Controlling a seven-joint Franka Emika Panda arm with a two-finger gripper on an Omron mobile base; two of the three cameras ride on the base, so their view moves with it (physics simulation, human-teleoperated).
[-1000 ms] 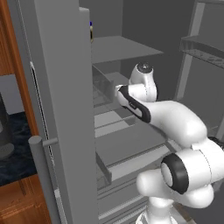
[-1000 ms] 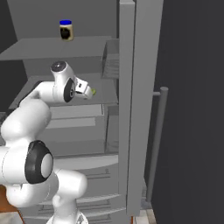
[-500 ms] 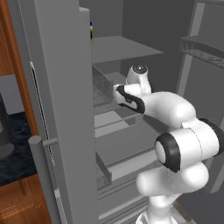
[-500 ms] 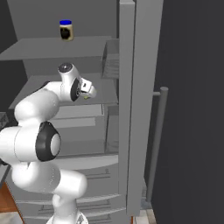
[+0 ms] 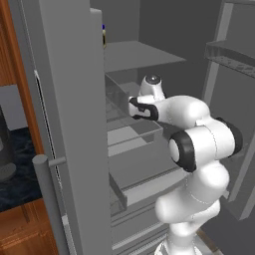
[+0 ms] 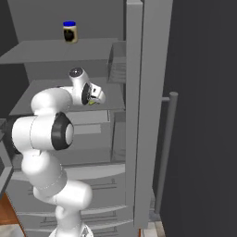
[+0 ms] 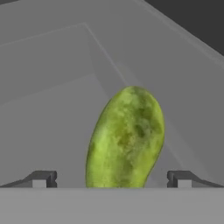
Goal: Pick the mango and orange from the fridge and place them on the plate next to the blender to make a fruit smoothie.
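Note:
The mango [image 7: 127, 140], a mottled yellow-green oval, lies on a grey shelf of the fridge [image 5: 64, 99], right in front of the hand. My gripper [image 7: 111, 180] is open, and its fingertips [image 7: 41, 179] stand wide on either side of the mango's near end without touching it. In the right base view the gripper [image 6: 99, 96] is deep over the middle shelf, with a sliver of the mango [image 6: 92, 102] under it. In the left base view the hand [image 5: 142, 107] reaches in behind a clear bin. The orange, the plate and the blender are out of view.
A blue-lidded jar [image 6: 69, 32] stands on the top shelf. The open fridge door [image 6: 143, 111] with its bar handle [image 6: 166, 148] is close on the right. Clear drawers [image 5: 134, 137] sit below the arm. At the left are a wooden cabinet [image 5: 17, 45] and a dark counter [image 5: 20, 184].
The arm has stretched further into the fridge and its elbow has swung up and forward. The gripper has stayed open.

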